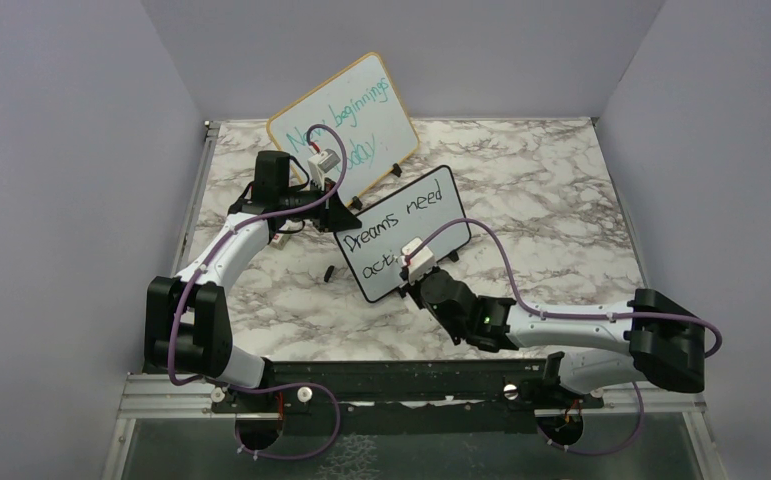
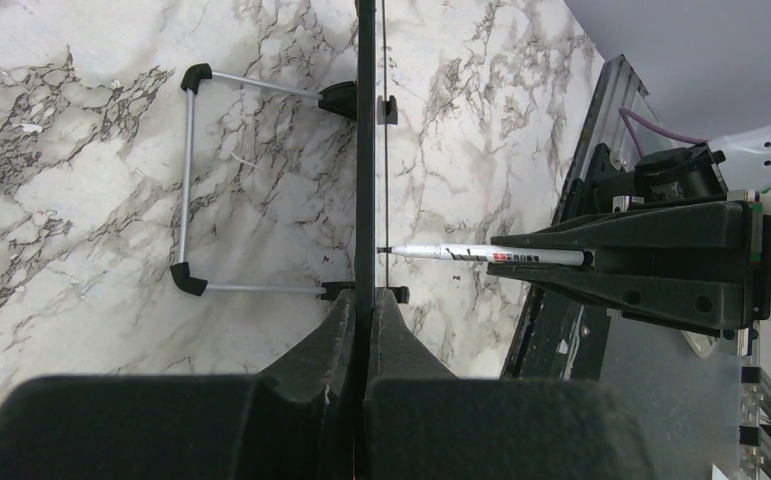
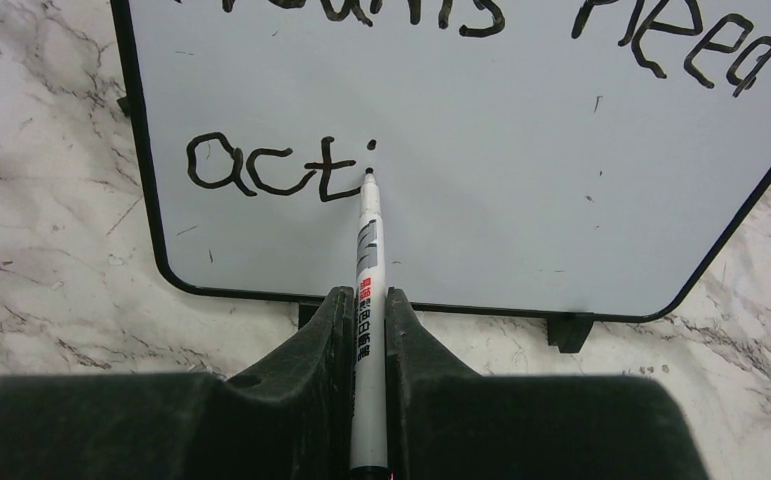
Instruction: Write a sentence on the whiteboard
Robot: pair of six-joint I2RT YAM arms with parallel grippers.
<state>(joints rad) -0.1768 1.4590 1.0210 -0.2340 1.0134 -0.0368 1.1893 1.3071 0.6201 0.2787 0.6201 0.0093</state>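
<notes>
Here's the whiteboard [image 1: 401, 235], standing on its long edge mid-counter, long axis running from near-left to far-right, its written face turned toward the near right. The left hand [image 1: 344, 222] is clamped right down on the board's left edge (in its own wrist view the board is a thin dark line, pinched between the fingers [image 2: 346, 330]). The right hand [image 3: 367, 310] has closed snugly on one marker [image 3: 368, 260], which points straight away from the hand at the board, its tip touching the surface just below the dot of the "i". The sentence [image 3: 261, 172] runs to two lines in black: "Dreams need" on top, then four letters, "acti", below. Right of the tip, the lower line is bare white all the way to the rounded corner. Two boards in all: the second, a wood-framed board [image 1: 346, 120] with teal handwriting, leans just behind at far left, close to the left hand. A small dark object [image 1: 329, 271] lies on the counter [image 1: 541, 200] near the board's left corner. Open marble spreads to the right and far right, and plain walls close in the left, far and right sides.
</notes>
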